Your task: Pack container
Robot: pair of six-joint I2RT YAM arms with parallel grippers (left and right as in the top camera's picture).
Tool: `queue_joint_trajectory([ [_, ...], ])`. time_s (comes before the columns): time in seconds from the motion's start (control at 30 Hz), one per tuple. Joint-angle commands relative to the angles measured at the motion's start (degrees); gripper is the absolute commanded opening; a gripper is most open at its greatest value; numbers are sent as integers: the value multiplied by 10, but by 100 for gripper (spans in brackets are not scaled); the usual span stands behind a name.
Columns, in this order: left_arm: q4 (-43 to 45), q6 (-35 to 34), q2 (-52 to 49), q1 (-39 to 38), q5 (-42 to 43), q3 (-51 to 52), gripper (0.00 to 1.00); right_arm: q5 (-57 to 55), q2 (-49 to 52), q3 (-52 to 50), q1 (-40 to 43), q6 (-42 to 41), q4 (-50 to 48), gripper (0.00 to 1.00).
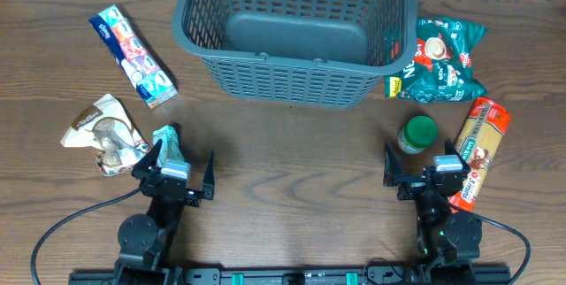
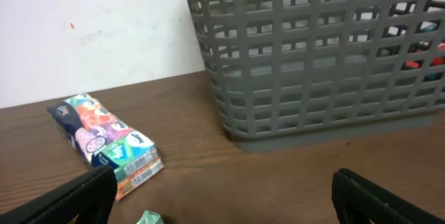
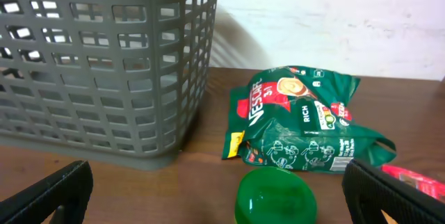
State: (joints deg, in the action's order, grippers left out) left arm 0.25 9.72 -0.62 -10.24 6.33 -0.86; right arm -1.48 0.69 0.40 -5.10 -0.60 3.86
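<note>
The dark grey slotted basket (image 1: 296, 28) stands at the back centre, empty; it also shows in the left wrist view (image 2: 313, 57) and the right wrist view (image 3: 104, 64). My left gripper (image 1: 174, 176) is open and empty at the front left, next to a small teal packet (image 1: 167, 142). My right gripper (image 1: 424, 172) is open and empty at the front right, just in front of a green-lidded jar (image 1: 417, 134), also in the right wrist view (image 3: 276, 197). A green Nescafe bag (image 1: 439, 62) lies right of the basket and shows in the right wrist view (image 3: 302, 123).
A colourful long packet (image 1: 133, 56) lies at the back left, also in the left wrist view (image 2: 104, 144). A crumpled beige packet (image 1: 102, 132) lies left of my left gripper. An orange-red packet (image 1: 478, 148) lies at the right edge.
</note>
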Motion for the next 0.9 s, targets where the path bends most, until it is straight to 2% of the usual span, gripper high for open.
queue_joint_trajectory([
  [0.0,10,-56,4,-1,5,6,98,16,-3,1,6,-105,0,99],
  [0.1,-6,-94,3,-1,5,5,99,19,-3,15,6,-184,0,99],
  [0.27,-14,-96,-14,-1,5,-7,99,12,19,83,7,-160,21,99],
  [0.4,-14,-96,-42,-1,5,-23,99,-7,87,187,17,-128,104,99],
  [0.53,-15,-96,-85,-1,5,-41,99,-2,200,316,33,-109,207,99],
  [0.7,-17,-96,-154,-1,5,-87,99,4,402,549,56,-75,398,99],
  [0.87,-85,-96,-217,0,-1,-155,99,55,572,787,74,-40,556,99],
])
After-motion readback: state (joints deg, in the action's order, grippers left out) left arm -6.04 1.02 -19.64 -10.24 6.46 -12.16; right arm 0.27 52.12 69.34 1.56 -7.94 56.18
